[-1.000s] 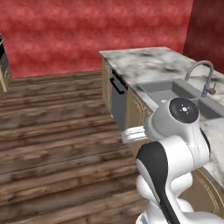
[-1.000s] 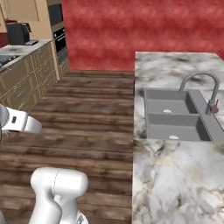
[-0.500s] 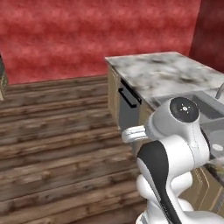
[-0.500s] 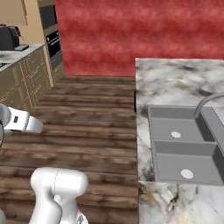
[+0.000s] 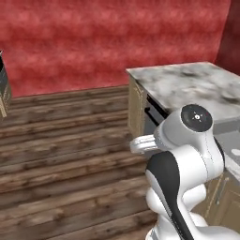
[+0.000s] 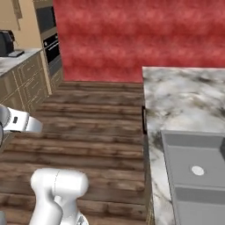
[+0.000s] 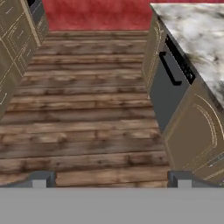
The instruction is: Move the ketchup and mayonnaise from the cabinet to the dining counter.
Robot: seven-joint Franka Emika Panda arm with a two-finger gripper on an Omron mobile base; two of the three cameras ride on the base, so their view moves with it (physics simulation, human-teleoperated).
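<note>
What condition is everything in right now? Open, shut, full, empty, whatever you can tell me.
gripper: open, holding nothing, pointed at the wooden floor.
dining counter: marble top bare in the part shown.
sink: empty, dry.
dark panel with a bar handle on the counter's side: shut.
low drawer units: shut.
wall oven: door shut.

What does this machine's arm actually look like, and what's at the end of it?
The arm is built of rounded, glossy white shells with a black band curving between segments. One joint is capped by a dark round disc with a small pale mark at its centre. No cables show. At its end, the gripper has two small, blocky dark grey finger tips, seen in the hand view.
</note>
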